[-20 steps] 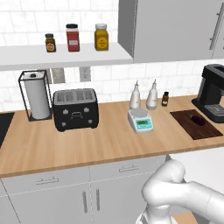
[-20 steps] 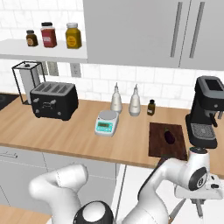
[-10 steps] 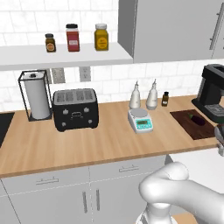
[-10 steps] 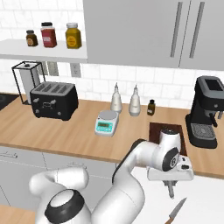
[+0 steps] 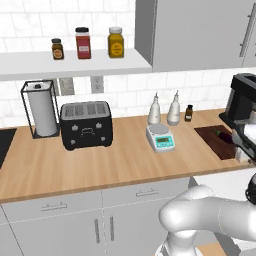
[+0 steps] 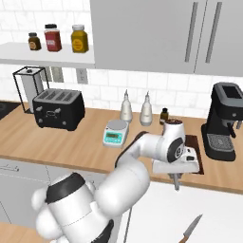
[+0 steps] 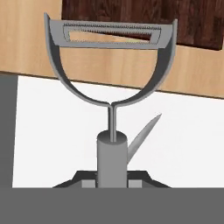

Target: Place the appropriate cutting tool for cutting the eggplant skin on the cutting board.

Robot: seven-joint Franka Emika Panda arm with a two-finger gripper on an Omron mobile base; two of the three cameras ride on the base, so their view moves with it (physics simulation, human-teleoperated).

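Hand point(image 6: 176, 182) clamped on peeler point(image 7: 111, 83) by its handle, Y-shaped metal head pointing ahead. Just beyond the blade: tabletop point(image 7: 30, 39) edge, then dark cutting board point(image 7: 188, 22). Eggplant point(image 5: 223, 134) lying further on, upon that board. Likely light, rigid, smooth-handled and prone to twisting; best gripped mid-handle, clear of the toothed blade. Loose knife point(image 6: 191, 227) lying below hand.
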